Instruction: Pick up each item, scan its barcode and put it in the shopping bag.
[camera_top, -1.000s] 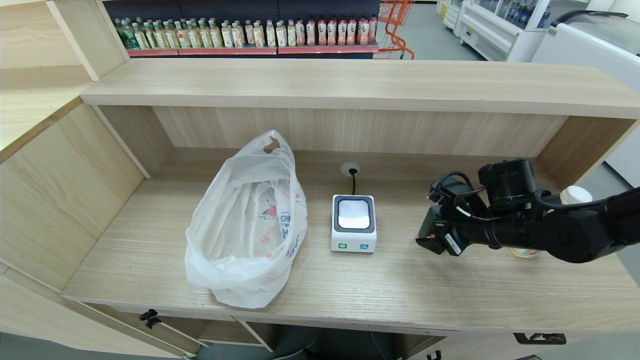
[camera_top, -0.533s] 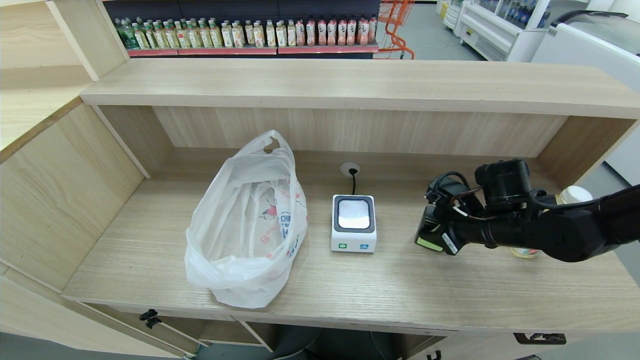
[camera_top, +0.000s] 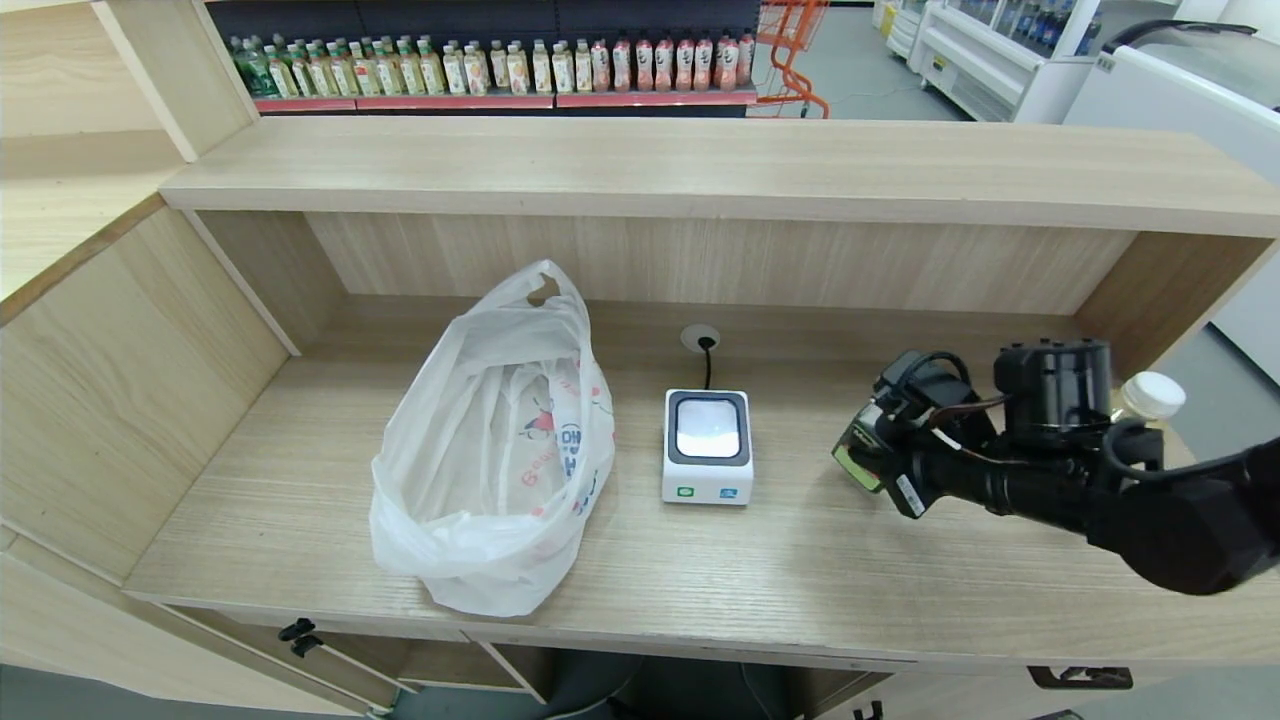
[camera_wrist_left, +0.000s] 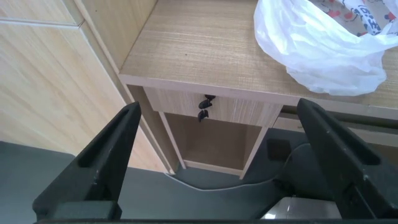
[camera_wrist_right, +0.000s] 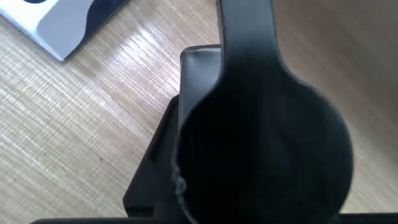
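Left wrist view puts my left end effector (camera_wrist_left: 219, 115) nearest, low in front of the worktop (camera_top: 800, 570), its two fingers spread wide with nothing between them. Just past them is a drawer front (camera_wrist_left: 249, 112) under the worktop's edge, with keys (camera_wrist_left: 204, 107) hanging from its lock.

On the worktop, the white plastic shopping bag (camera_top: 480, 450) sits toward my left, slumped with its mouth open upward. Its near bulge lies close to the front edge (camera_wrist_left: 323, 50). Beside it, near the middle, stands the white barcode scanner (camera_top: 707, 445), window facing up, apart from the bag.

My right end effector (camera_top: 862, 452) hangs above the worktop to the right of the scanner, near it but not over it. It is clenched on a small dark item with a green face (camera_top: 852, 466), the green turned toward the scanner. In the right wrist view the dark item sits close up, so I cannot make out its shape, and a corner of the scanner (camera_wrist_right: 43, 22) lies beyond it.

Behind my right arm a white-capped bottle (camera_top: 1152, 395) stands upright. Farther back, the scanner's cable enters a round port (camera_top: 700, 338). Beyond the counter, a store shelf carries a row of drink bottles (camera_top: 500, 68).
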